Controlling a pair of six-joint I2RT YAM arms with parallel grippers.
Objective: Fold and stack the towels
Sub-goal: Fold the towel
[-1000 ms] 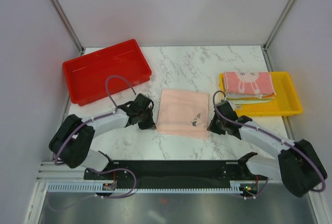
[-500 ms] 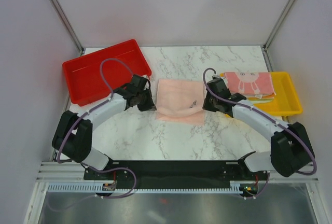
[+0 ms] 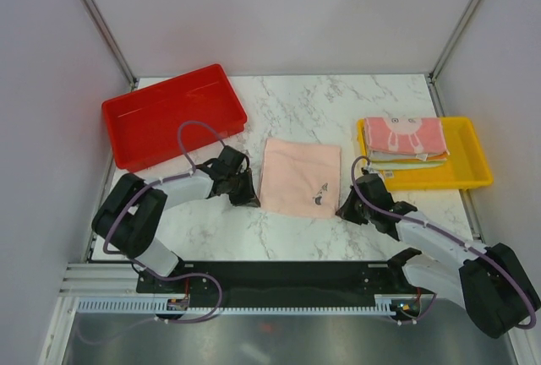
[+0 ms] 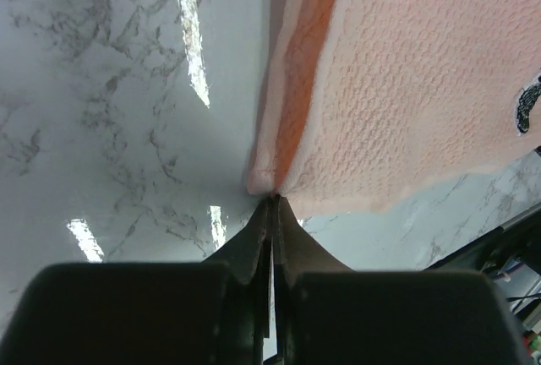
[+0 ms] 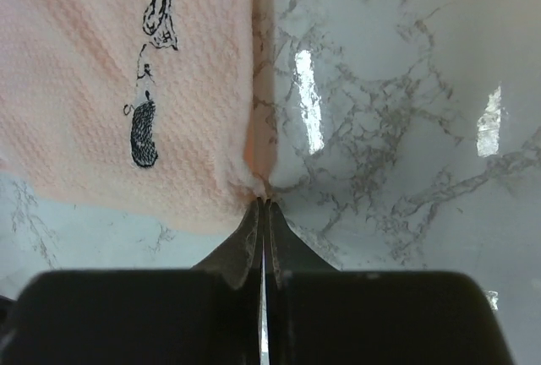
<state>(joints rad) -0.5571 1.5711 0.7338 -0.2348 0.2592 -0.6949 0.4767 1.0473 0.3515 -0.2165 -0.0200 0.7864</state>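
Observation:
A plain peach-pink towel (image 3: 301, 177) with a small black print lies flat on the marble in the middle. My left gripper (image 3: 250, 197) is shut on its near left corner, and my right gripper (image 3: 342, 210) is shut on its near right corner. In the left wrist view the left gripper (image 4: 273, 200) pinches the tip of the towel (image 4: 406, 86), whose folded edge shows orange. The right wrist view has the right gripper (image 5: 264, 203) nipping the corner of the towel (image 5: 101, 69) beside the print. A stack of folded towels, topped by the pink bunny towel (image 3: 404, 134), rests in the yellow tray (image 3: 473, 172).
A red tray (image 3: 169, 116) stands at the back left, close to my left arm. The yellow tray sits at the right edge of the table. Grey walls close in both sides and the back. A black base bar runs along the near edge.
Half a second ago both grippers held the towel's near edge farther from me, the cloth bunched short. They have since drawn back toward the near edge and the towel lies stretched flat.

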